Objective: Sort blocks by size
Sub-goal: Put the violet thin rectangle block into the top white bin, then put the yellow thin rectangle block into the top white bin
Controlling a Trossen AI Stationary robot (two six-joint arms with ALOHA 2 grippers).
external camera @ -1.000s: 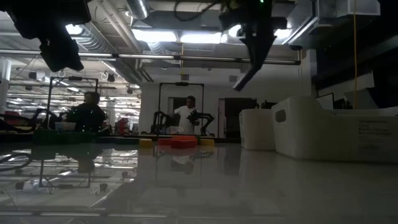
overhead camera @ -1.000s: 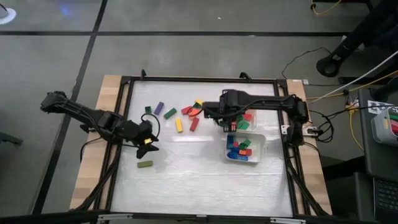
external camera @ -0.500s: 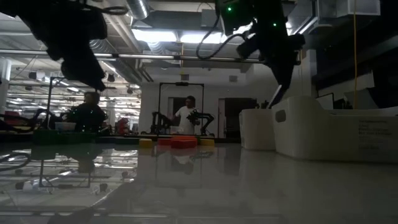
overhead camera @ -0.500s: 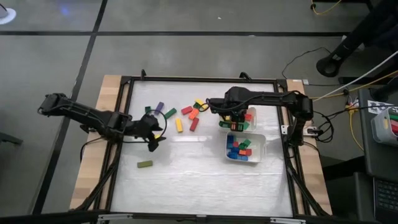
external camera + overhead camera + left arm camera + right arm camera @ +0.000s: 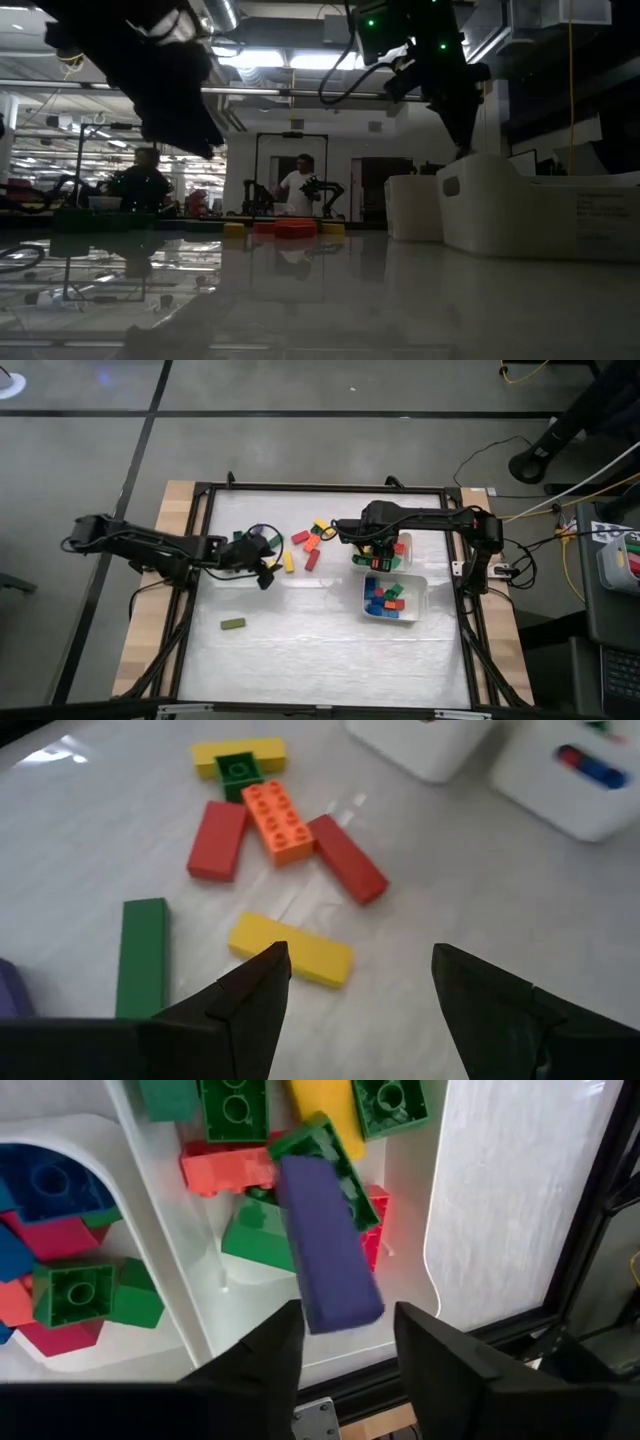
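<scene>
The white table [image 5: 300,650] sits in a black frame on a grey floor; in the low view, its glossy top mirrors a workshop with ceiling lights and two people [image 5: 298,190] far behind.

Two white trays stand at the right: the far tray [image 5: 405,546] holds long blocks, the near tray [image 5: 420,600] short ones. Loose blocks [image 5: 280,815] lie in a cluster at the table's far middle: in the left wrist view, two red, one orange, two yellow and two green. One green bar [image 5: 233,624] lies alone, near left.

The left gripper [image 5: 355,985] hovers released above a yellow bar [image 5: 291,951]. The right gripper [image 5: 345,1335] hangs over the far tray, fingers parted, a purple bar [image 5: 327,1245] dropping from between them toward the pile.
</scene>
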